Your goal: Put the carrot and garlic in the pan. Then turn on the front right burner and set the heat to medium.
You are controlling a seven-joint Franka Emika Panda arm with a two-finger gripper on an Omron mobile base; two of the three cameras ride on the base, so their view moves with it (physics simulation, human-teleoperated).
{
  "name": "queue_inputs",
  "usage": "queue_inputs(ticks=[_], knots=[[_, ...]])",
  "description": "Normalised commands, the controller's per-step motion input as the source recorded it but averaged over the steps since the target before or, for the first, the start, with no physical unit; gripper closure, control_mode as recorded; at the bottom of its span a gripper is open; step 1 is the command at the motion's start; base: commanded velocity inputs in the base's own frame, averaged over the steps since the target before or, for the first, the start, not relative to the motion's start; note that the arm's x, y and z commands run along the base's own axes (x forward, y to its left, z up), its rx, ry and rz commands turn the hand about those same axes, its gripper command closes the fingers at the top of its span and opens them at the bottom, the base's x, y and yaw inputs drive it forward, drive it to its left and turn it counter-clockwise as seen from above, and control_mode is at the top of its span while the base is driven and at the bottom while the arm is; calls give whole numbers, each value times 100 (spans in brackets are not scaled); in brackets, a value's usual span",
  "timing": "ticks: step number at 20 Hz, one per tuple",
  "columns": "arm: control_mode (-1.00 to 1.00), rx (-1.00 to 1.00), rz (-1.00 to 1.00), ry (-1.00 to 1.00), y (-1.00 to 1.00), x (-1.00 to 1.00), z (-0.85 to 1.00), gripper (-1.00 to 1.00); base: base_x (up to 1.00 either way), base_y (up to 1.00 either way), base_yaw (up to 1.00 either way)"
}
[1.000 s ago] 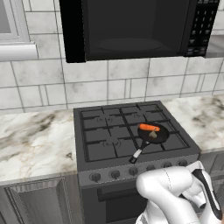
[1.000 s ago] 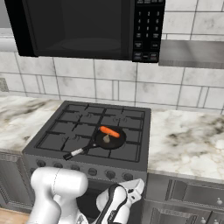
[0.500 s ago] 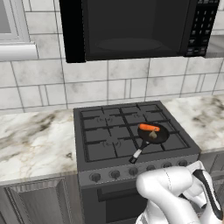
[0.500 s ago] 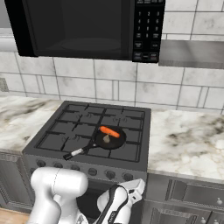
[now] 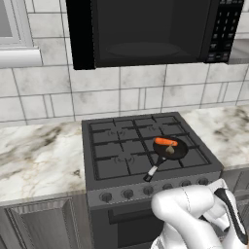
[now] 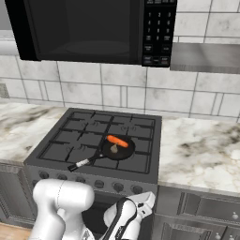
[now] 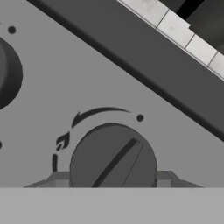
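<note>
Stove front at the start of the burner step. The dark grey gas stove with black cast-iron grates [image 5: 121, 146] stands between two runs of white-veined marble table [image 5: 39, 160], and both base views match their earlier pictures: nothing on the cooktop has shifted. The white jointed arm [image 5: 189, 214] is folded low before the stove's front edge. The small round black frying pan with a silver-tipped handle [image 5: 181, 150] sits on the front right burner's grate bars [image 5: 193, 156]; the burner ring itself is hidden beneath it. Inside the pan lie the bright orange tapered carrot [image 5: 166, 142], towards the far rim, and just beside it the tiny pale garlic bulb [image 5: 169, 151], so the loading half of the task reads as complete. The change is at the two-finger claw [image 7: 113, 180]: in the hand view it faces the grey control panel [image 7: 175, 144] squarely and has drawn in around a round dark grey control knob with a raised bar [image 7: 113, 157], with one small grey fingertip [image 7: 59, 180] against each side of the knob, a grip as far as the view shows. A flame mark and curved arc [image 7: 65, 140] partly circle the knob. The view is rolled, so the bar's setting cannot be read, and no flame shows yet. Judged from this, what remains is turning the knob to medium heat.
</note>
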Motion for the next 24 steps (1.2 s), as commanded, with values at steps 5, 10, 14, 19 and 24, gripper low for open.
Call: queue_inputs(ticks=[5,10,14,19,24], knots=[[-100,-10,0,-4,29,0,43,100,0,0,0],[-100,-31,1,-16,36,0,38,100,0,0,0],[-100,-36,6,-24,42,0,28,100,0,0,0],[-100,-38,8,-19,41,0,37,100,0,0,0],[-100,-39,11,-16,41,0,32,100,0,0,0]])
